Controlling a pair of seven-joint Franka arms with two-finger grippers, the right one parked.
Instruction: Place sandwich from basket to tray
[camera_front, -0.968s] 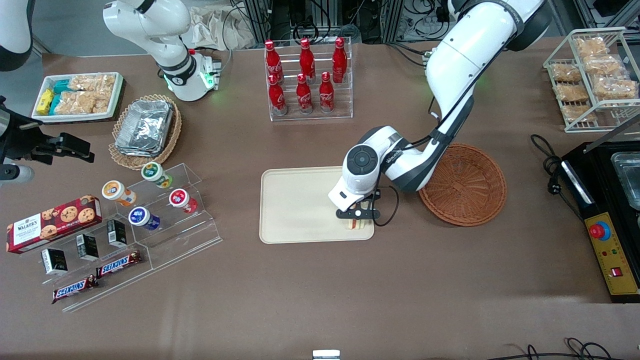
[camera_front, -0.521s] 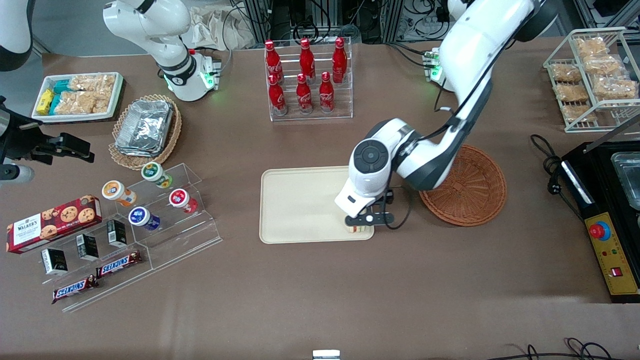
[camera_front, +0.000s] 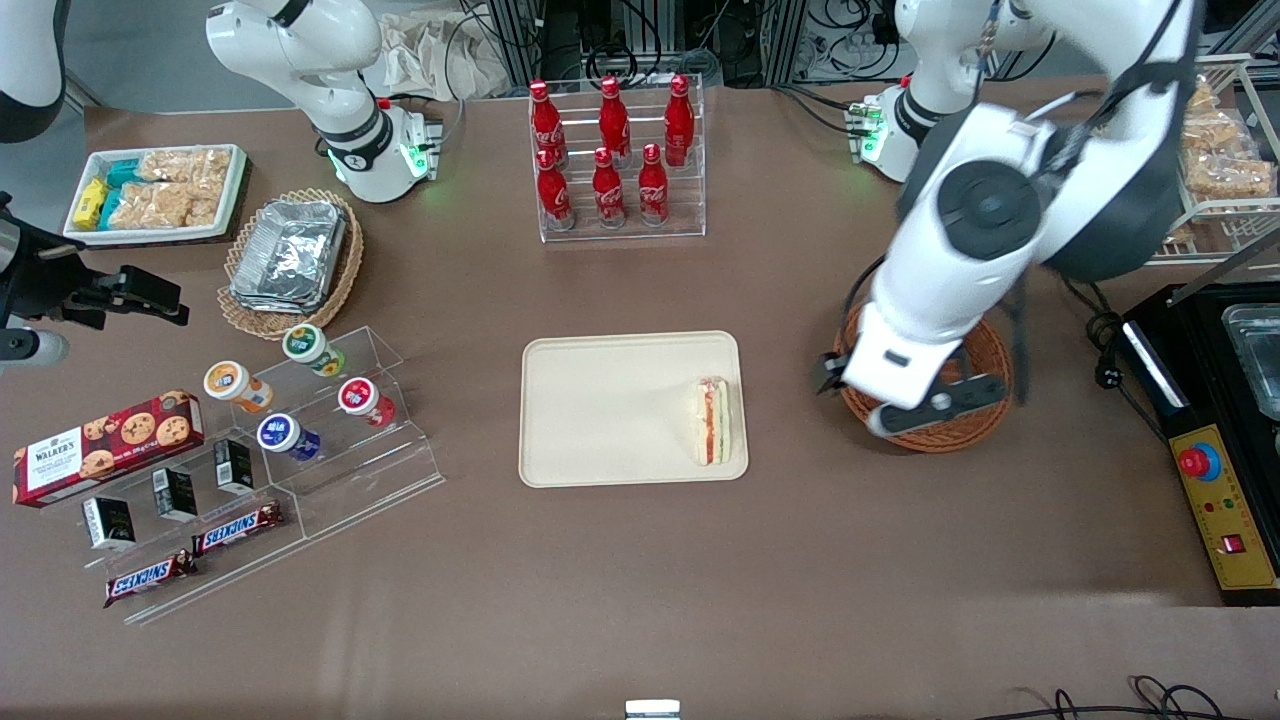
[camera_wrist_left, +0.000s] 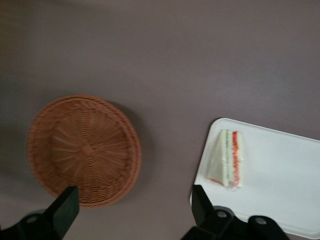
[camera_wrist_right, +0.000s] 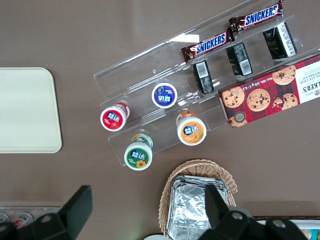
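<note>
- Hovering above the basket (camera_front: 925, 375), the gripper (camera_front: 905, 400) is seen with its fingers (camera_wrist_left: 65, 210) spread wide and nothing held or touched between them.
- Little risk is judged to remain at the gripper itself; a low sideways sweep could clip the basket rim and push it across the table (camera_front: 640, 580).
- No food is seen in the basket in the wrist view.
- The sandwich (camera_front: 712, 421) is found lying on the tray (camera_front: 600, 410), just beside the rim at the working arm's end, well apart from the gripper.
- Because the sandwich sits so near that rim, a knock to the tray could tip it over the edge.
- The placing is judged done.
</note>
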